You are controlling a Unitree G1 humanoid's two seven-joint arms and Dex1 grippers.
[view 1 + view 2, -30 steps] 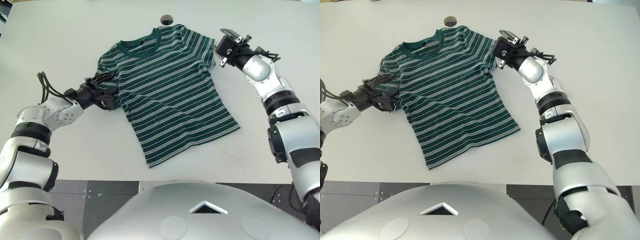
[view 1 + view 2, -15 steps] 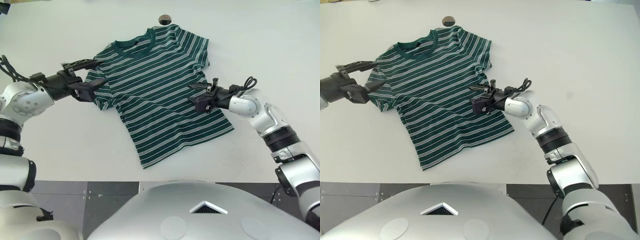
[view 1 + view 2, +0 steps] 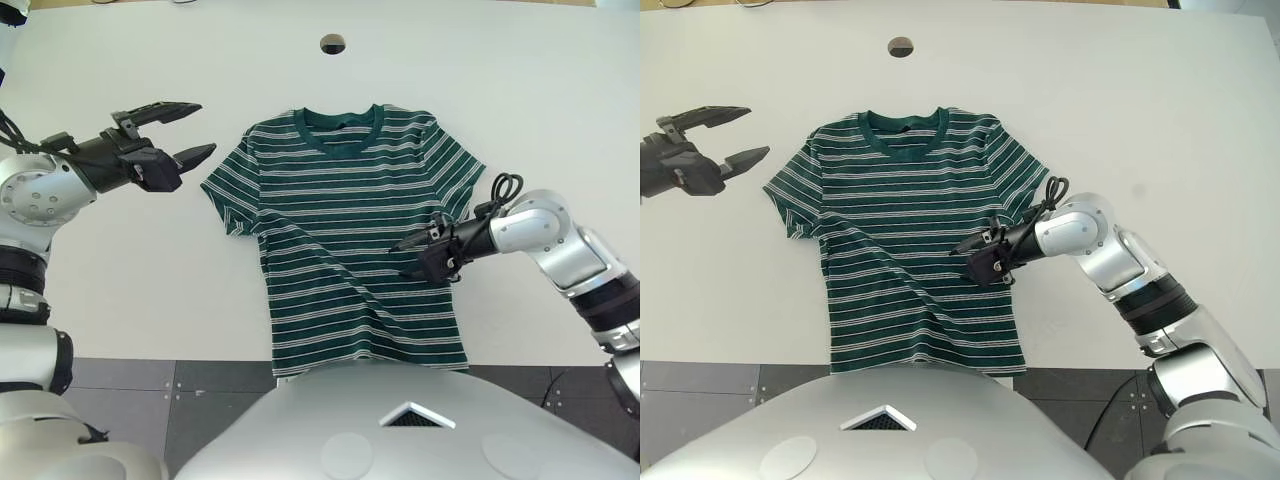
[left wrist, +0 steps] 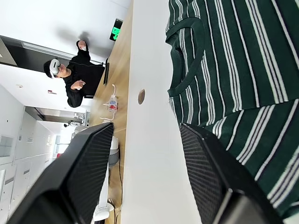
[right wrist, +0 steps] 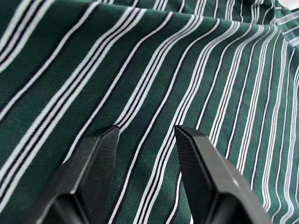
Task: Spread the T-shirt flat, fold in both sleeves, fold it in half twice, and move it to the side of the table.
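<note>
T-shirt [image 3: 350, 240]: striped knit, judged light, soft and limp, lying spread at mid-surface [image 3: 540, 90] with its hem at the near edge; best pinched at sleeve cuffs; left hand [image 3: 205, 127] fingers apart beside the left-edge sleeve, right hand [image 3: 402, 259] fingers apart over the body.
</note>
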